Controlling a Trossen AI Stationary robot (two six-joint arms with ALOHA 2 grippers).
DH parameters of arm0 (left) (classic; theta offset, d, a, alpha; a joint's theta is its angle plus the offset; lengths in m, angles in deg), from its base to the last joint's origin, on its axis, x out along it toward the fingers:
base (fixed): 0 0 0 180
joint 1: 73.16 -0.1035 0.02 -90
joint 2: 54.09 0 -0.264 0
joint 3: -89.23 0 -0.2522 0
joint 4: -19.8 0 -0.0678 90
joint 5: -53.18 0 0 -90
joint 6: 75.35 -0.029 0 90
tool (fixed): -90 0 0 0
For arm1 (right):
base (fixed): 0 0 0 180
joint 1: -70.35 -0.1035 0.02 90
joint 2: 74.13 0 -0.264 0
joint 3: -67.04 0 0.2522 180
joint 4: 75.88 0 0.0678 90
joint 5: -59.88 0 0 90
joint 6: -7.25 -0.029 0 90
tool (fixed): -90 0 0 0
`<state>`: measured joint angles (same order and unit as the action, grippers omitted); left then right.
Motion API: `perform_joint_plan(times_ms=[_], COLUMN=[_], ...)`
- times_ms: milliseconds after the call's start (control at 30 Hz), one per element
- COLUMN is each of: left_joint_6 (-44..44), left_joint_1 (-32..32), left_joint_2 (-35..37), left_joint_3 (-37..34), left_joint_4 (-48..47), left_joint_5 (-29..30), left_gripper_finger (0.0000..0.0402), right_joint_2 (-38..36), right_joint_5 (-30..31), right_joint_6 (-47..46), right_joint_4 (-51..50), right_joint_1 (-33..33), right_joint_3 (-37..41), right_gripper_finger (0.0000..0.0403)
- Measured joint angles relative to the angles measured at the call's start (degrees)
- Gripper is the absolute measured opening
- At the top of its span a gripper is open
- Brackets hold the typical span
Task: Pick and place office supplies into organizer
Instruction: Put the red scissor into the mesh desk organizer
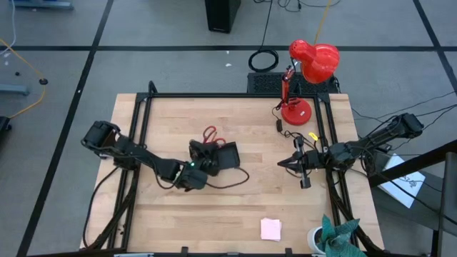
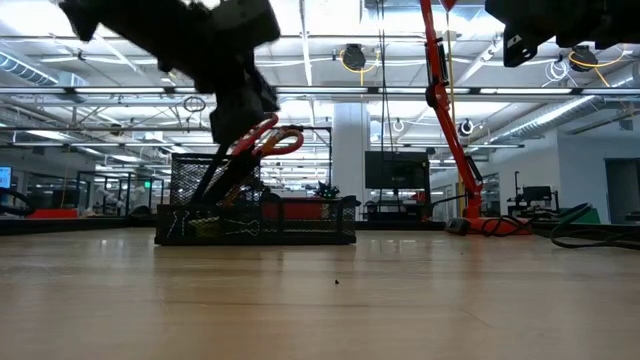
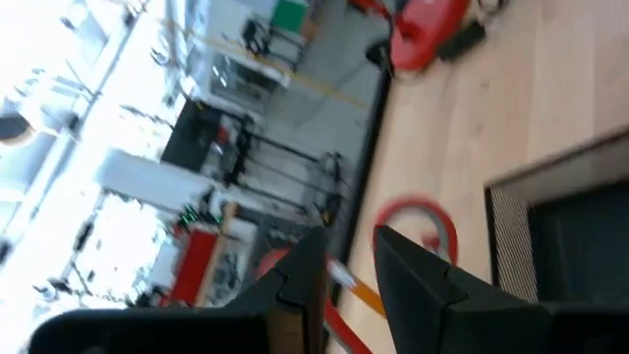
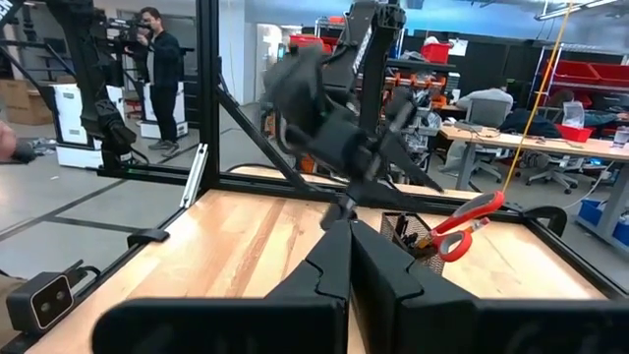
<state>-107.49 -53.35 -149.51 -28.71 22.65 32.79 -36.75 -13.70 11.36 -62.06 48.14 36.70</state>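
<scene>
We see two arms built from dark, near-black links with rounded, bulky joint housings. The left arm [image 1: 136,153] carries a small green light near its wrist, and a thin dark cable loops out from that same end. The left end effector [image 3: 349,270] has two dark, wedge-shaped fingers [image 3: 418,285] with flat, angular faces. The right arm [image 1: 371,143] is slimmer in outline, with dark cables trailing along its links. The right end effector [image 4: 351,258] also shows two black, tapering fingers [image 4: 324,275] with smooth matte surfaces.
</scene>
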Motion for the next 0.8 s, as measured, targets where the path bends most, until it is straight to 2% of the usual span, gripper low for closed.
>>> perform_joint_plan(times_ms=[100, 200, 233, 500, 600, 800], left_joint_6=[-10.63, -18.23, -17.58, -0.48, 7.33, 17.96], left_joint_1=[1.95, 2.81, 2.22, -6.73, -9.28, -11.63], left_joint_2=[0.00, 0.00, 0.51, 9.80, 14.02, 21.84], left_joint_3=[0.00, 0.00, 0.00, -6.04, -9.62, -13.98], left_joint_4=[9.74, 20.06, 21.18, 19.45, 19.29, 12.80], left_joint_5=[2.62, 11.44, 13.52, 14.30, 9.14, -11.35], left_gripper_finger=[0.0093, 0.0093, 0.0092, 0.0092, 0.0092, 0.0092], right_joint_2=[0.00, 0.00, 0.00, 0.00, -0.02, -0.02], right_joint_5=[0.00, 0.00, 0.01, 0.00, 0.00, 0.02], right_joint_6=[0.06, 0.23, 0.23, -0.38, -0.37, 0.19], right_joint_4=[0.03, 0.03, 0.01, 0.00, -0.01, -0.02], right_joint_1=[0.00, 0.00, 0.00, 0.00, 0.00, 0.00], right_joint_3=[0.00, 0.00, 0.00, 0.00, 0.00, 0.00], right_gripper_finger=[0.0000, 0.0000, 0.0000, 0.0000, 0.0000, 0.0000])
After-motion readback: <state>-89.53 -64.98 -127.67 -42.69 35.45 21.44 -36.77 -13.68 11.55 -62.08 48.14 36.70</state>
